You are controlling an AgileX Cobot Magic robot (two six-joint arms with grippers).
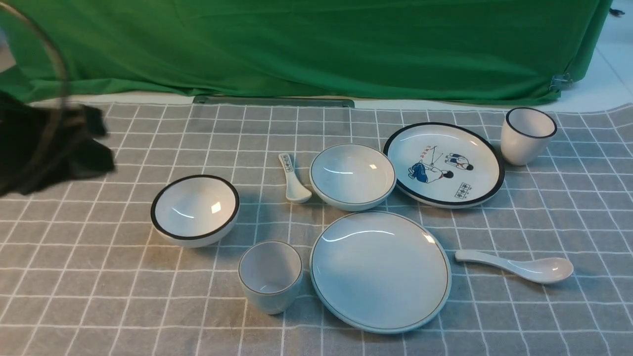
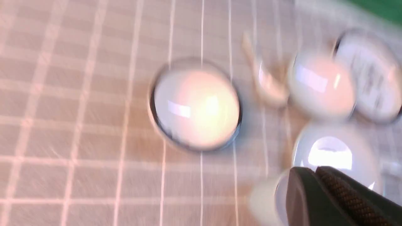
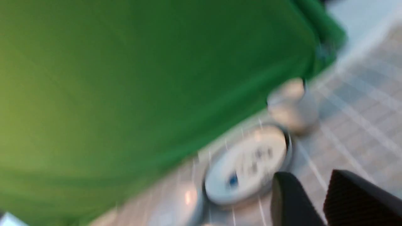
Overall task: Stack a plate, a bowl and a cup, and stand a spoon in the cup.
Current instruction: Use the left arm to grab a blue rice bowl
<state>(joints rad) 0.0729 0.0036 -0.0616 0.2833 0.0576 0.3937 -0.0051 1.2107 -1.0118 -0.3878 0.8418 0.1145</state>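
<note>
Lying apart on the checked cloth [image 1: 99, 296]: plate [image 1: 381, 272] at front centre, bowl [image 1: 352, 176] just behind it, cup [image 1: 270, 276] just beside its left, spoon [image 1: 519, 267] to its right. Left gripper [image 2: 312, 172] pressed closed, empty. Right gripper [image 3: 311, 180] narrowly parted, empty; view blurred.

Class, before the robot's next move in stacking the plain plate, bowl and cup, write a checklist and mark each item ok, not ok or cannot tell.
1. Plate bare, ready as the base: ok.
2. Bowl upright and empty: ok.
3. Bowl clear of the cartoon plate: cannot tell.
4. Cup upright and empty: ok.
5. Spoon lying free on the cloth: ok.
6. Left pincer open for a grasp: not ok, it is shut.
</note>
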